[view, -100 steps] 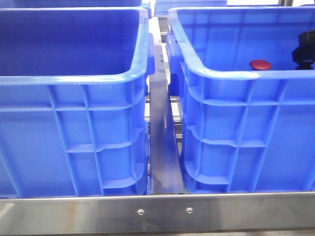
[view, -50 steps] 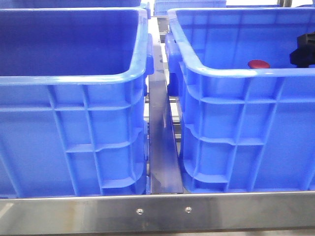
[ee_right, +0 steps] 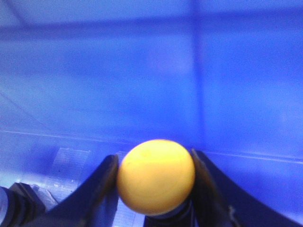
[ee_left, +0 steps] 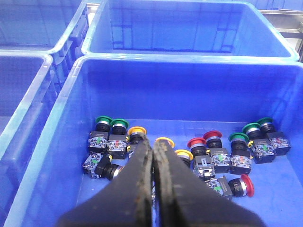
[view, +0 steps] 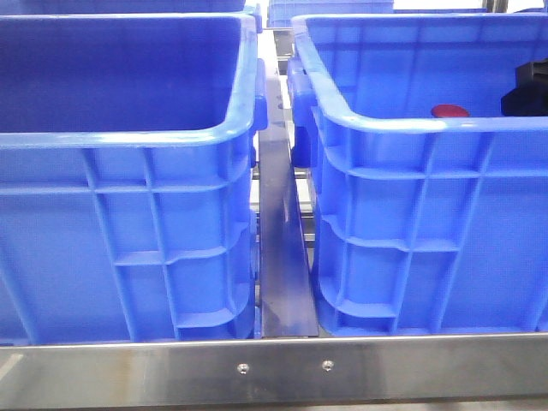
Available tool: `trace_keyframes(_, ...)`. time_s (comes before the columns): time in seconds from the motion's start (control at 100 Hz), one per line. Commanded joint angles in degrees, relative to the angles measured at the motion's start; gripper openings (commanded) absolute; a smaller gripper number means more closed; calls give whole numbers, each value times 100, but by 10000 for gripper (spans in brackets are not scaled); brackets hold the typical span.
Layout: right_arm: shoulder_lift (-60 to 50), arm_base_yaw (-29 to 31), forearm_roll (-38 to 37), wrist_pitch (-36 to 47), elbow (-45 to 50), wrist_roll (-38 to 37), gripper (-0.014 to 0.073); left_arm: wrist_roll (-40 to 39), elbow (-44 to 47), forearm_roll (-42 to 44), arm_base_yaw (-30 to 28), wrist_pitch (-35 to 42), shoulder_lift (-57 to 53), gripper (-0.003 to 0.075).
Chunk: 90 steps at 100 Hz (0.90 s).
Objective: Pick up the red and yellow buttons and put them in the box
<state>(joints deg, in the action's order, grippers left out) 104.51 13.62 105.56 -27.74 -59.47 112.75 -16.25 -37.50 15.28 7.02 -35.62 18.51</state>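
Item, right gripper (ee_right: 155, 189): I read its jaws as pinching the yellow button (ee_right: 155, 176), the domed cap seated squarely between the two fingers, inside a blue crate.

Item, right-hand crate (view: 411, 127): in the front view the right arm shows only as a dark shape at the far right above its rim; a red button (view: 449, 110) shows just over that rim.

Item, left gripper (ee_left: 154, 189): jaws pressed together, holding nothing, above a crate floor strewn with red, yellow and green push-buttons.

Item, deciding relation: the yellow cap lies already in the right jaws, so the right arm is plainly nearer; I judge that release comes next.

Item, writing: small labels on switch bodies, too small to read.
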Motion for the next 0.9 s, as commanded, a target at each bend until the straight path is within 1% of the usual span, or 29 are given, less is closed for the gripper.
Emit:
trace_keyframes(0.0,-237,37,463,53,-9,1,330,-34,-144,49,-13,432,61,-19)
trace_keyframes(0.09,-312,37,463,65,-9,1,430,-34,-144,49,-13,432,61,-19)
trace_keyframes(0.16,-398,37,463,70,-9,1,466,-34,-144,49,-13,432,61,-19)
trace_keyframes(0.42,-1008,37,463,306,66,-97,468,-34,-144,49,-13,432,61,-19)
trace_keyframes(0.64,-1921,-21,463,518,357,-157,468,-34,-144,49,-13,432,61,-19)
trace_keyframes(0.76,-2527,-258,463,960,611,-305,463,-34,-144,49,-13,432,61,-19)
trace_keyframes(0.89,-3208,-748,463,1679,893,-305,461,-34,-144,49,-13,432,61,-19)
